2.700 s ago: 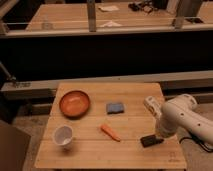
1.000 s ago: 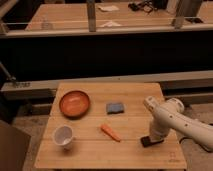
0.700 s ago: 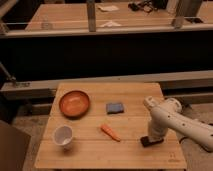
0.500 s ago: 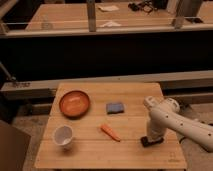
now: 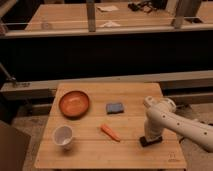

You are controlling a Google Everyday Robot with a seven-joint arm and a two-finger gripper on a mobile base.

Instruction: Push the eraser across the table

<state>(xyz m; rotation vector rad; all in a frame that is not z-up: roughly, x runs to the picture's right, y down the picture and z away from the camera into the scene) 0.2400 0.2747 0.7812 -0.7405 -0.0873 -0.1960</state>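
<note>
On the table's (image 5: 100, 155) right front, the gripper (image 5: 151, 134) touches the dark eraser (image 5: 151, 142), its grip unreadable; the orange bowl (image 5: 74, 103) and white cup (image 5: 63, 136) show bare insides.

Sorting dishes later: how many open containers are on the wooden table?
2: the orange bowl back left, the white cup front left. None seems hidden. The gripper is at the black eraser, front right.

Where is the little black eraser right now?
In the camera view, the small black block-shaped eraser lies near the front-right corner of the wooden table, just below the robot's gripper and right of the orange carrot.
</note>
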